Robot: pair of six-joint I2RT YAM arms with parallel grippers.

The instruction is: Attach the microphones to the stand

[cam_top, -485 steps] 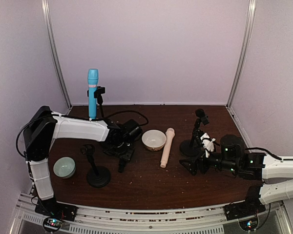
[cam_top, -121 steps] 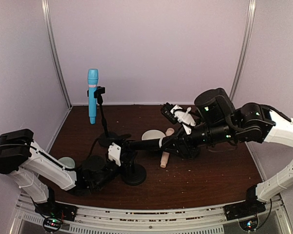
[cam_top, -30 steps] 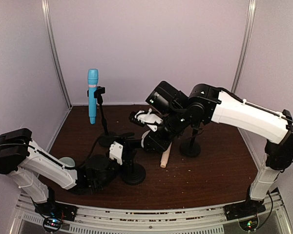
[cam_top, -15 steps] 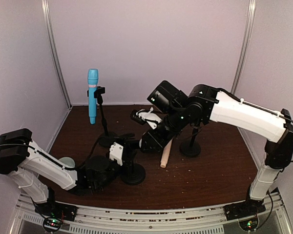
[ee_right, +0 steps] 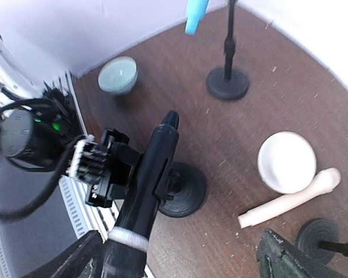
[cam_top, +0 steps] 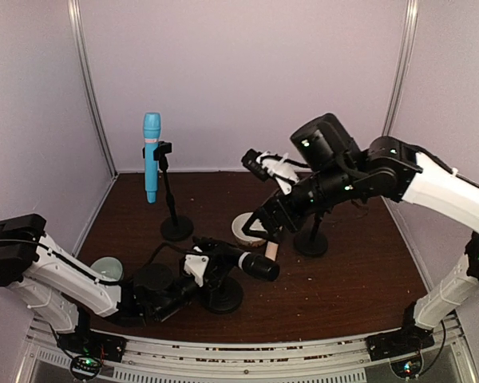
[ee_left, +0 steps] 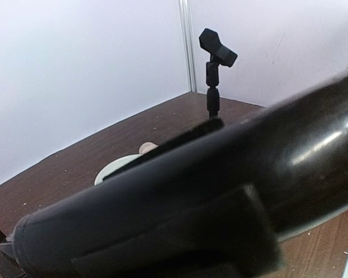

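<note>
The black microphone point(cam_top: 239, 260) point(ee_right: 148, 185) lies tilted in the clip of the near stand point(cam_top: 223, 298) point(ee_right: 183, 197). My left gripper point(cam_top: 193, 271) point(ee_right: 113, 168) is shut on that stand just under the clip. The microphone's dark body point(ee_left: 220, 191) fills the left wrist view. My right gripper point(cam_top: 270, 226) point(ee_right: 182, 266) hangs open above and behind the microphone's head, holding nothing. The light blue microphone point(cam_top: 151, 155) point(ee_right: 195, 14) sits upright in the back stand point(cam_top: 176, 227). The cream-pink microphone point(cam_top: 270, 252) point(ee_right: 290, 200) lies on the table, partly behind the right gripper.
A white bowl point(cam_top: 244, 231) point(ee_right: 287, 162) sits beside the cream-pink microphone. A pale green bowl point(cam_top: 105, 270) point(ee_right: 118, 74) is at the near left. A third stand point(cam_top: 311, 242) point(ee_left: 217, 51) with a bare clip stands right of centre. Side walls close in.
My right gripper has opened, let go of the black microphone and drawn back up and to the right. The microphone stays in the near stand's clip; my left gripper still holds that stand.
</note>
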